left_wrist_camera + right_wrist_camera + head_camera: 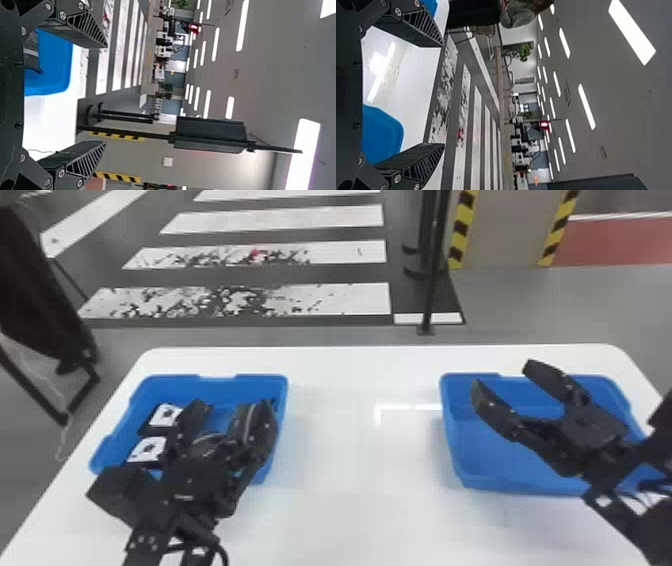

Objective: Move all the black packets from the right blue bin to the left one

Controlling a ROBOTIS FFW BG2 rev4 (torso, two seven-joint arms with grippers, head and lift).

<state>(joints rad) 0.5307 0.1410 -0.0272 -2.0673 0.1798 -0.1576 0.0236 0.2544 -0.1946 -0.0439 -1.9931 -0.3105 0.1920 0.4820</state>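
Over the left blue bin (pixel 112 440), my left gripper (pixel 232 407) stands open, its arm covering part of the bin. Two black packets with white labels, a rear one (pixel 165 415) and a front one (pixel 147 450), lie on the bin's left side. In the left wrist view, a dark packet-like item (pixel 31 53) is in the blue bin (pixel 55 67), partly hidden behind the left gripper (pixel 105 94). My right gripper (pixel 502 374) is above the right blue bin (pixel 450 430), whose bare blue floor shows around it. The right gripper (pixel 443 95) has its fingers spread.
Both bins rest on a white table (pixel 360 470), with a wide stretch of tabletop between them. A thin black pole (pixel 431 285) stands on the floor behind the table. A dark stand-like object (pixel 40 290) is beyond the table's left edge.
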